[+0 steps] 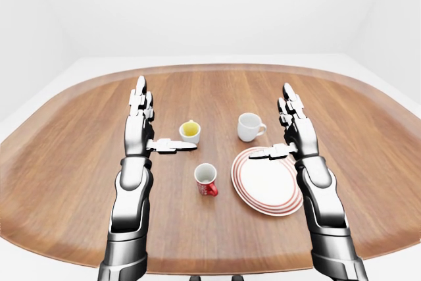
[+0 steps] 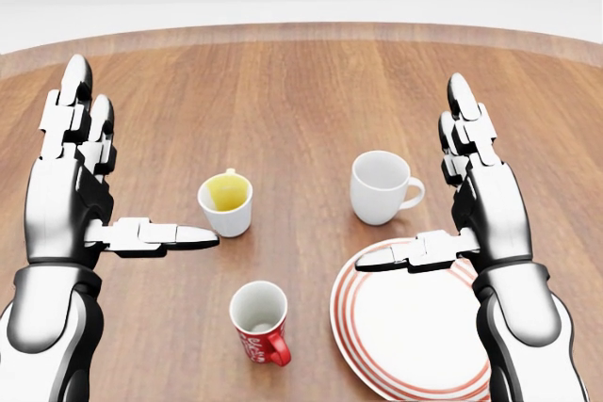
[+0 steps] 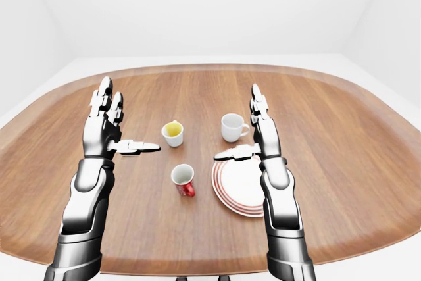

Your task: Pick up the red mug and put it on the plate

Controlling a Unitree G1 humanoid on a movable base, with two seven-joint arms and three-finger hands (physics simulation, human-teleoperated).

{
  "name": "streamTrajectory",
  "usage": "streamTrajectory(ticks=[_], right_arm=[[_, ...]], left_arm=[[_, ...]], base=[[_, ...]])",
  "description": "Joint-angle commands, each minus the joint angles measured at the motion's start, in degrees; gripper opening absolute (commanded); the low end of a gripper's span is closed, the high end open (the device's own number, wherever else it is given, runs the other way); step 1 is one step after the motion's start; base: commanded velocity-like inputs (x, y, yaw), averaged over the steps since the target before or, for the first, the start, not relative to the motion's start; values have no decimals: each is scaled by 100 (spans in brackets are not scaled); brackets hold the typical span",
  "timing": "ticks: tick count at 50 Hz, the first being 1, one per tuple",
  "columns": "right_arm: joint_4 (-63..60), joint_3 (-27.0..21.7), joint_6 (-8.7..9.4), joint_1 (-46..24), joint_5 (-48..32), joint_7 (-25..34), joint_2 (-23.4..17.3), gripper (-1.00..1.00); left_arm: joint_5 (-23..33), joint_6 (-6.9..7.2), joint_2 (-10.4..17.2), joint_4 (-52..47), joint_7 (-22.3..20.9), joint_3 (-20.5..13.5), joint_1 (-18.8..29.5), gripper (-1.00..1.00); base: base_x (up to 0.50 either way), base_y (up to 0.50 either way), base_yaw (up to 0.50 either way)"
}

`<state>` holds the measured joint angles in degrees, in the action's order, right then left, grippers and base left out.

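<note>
- Left five-finger metal hand (image 2: 80, 171) raised over the oval wooden counter (image 2: 301, 91), fingers spread wide, holding nothing.
- Right five-finger metal hand (image 2: 466, 195) likewise spread and empty, thumb above the white red-ringed plate (image 2: 400, 345).
- Small red mug (image 2: 260, 323) upright on the counter, just left of the plate in the head view, apart from both hands.
- White cup with yellow inside (image 2: 226, 202) and plain white mug (image 2: 382, 186) higher in that view.

Non-task items: wooden oval tabletop (image 1: 72, 162) with a raised rim, plain white room around it. Small white cup (image 2: 226, 203) with yellow inside sits upright left of centre; white mug (image 2: 382, 187) sits upright to its right, handle pointing right. The two are well apart, at about the same depth on the tabletop, nothing touching either.
</note>
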<state>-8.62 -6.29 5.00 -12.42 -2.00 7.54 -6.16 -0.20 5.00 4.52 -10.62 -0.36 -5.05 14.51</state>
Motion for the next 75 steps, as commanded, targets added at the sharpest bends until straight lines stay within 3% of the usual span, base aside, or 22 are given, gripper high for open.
streamTrajectory(ticks=[1,28,50,75], right_arm=[[56,-8,0,-31,-8,1,-8,100],[27,101,0,9,-128,200,-48,100],[45,584,0,-237,-2323,1585,-110,100],[1628,1010,0,-700,-3261,1436,284,100]], left_arm=[[2,0,1,44,1,-1,2,100],[19,0,-9,69,-12,11,-29,100],[25,0,6,-82,-13,-2,-13,100],[32,0,3,-61,-20,3,7,100]], base=[[34,0,0],[34,0,0],[0,0,0],[0,0,0]])
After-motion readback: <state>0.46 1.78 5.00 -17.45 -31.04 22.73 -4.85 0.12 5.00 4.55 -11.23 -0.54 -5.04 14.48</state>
